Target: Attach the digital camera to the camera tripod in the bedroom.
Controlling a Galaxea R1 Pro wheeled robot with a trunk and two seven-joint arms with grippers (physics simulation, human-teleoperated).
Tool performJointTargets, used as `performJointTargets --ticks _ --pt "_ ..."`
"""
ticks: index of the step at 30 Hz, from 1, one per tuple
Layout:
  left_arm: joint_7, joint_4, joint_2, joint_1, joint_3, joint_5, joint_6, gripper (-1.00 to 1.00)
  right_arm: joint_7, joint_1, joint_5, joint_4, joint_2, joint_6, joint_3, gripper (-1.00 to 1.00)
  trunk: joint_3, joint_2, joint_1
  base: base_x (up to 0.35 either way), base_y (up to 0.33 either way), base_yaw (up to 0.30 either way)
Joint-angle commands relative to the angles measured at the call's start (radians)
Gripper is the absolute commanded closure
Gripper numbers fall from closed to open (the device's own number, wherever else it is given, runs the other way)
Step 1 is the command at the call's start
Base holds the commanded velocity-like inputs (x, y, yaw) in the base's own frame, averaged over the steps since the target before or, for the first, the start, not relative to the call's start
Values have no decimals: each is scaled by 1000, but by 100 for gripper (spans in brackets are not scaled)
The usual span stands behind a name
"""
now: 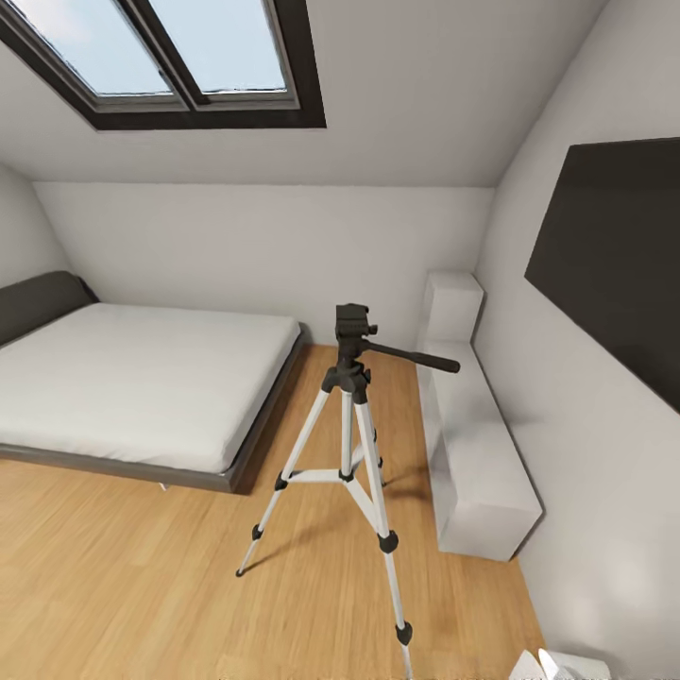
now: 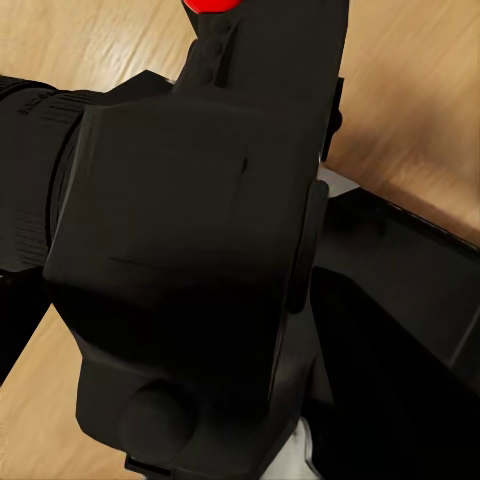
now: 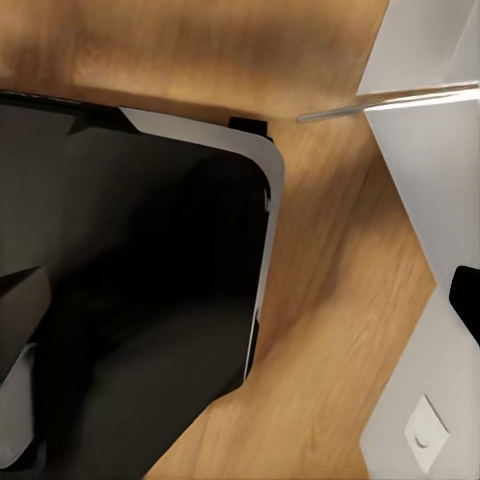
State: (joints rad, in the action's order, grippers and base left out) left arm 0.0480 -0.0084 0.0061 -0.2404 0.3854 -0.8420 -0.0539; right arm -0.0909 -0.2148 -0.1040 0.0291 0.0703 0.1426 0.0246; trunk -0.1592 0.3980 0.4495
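Observation:
The camera tripod [image 1: 352, 378] stands on the wooden floor ahead of me, between the bed and the right wall. Its silver-white legs are spread, and its black head [image 1: 353, 323] carries a long pan handle [image 1: 416, 357] pointing right. In the left wrist view the digital camera [image 2: 190, 250] looms very close: a black boxy body with a ribbed barrel on one side and a red button [image 2: 212, 4] at its edge. It hangs above the floor and my dark base, held in my left gripper, whose fingers show on both sides of it.
A grey-framed white bed [image 1: 142, 378] lies at the left and a white low unit [image 1: 472, 444] runs along the right wall under a black TV [image 1: 614, 255]. A white lamp top [image 1: 557, 666] peeks in at the bottom right. My black base [image 3: 130, 300] and a wall socket [image 3: 428, 436] show by the right wrist.

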Motion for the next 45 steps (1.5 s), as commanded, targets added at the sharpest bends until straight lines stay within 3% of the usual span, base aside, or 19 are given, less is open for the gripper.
performJointTargets --ticks 1,45 --pt "2 -1 0 0 8 -5 -1 100 0 -2 -8 3 0 6 2 -100 -4 2 0 0 0 0" --pt "3 -1 0 0 7 -12 -1 100 5 -2 -8 5 -1 3 2 -100 -74 2 0 0 0 0"
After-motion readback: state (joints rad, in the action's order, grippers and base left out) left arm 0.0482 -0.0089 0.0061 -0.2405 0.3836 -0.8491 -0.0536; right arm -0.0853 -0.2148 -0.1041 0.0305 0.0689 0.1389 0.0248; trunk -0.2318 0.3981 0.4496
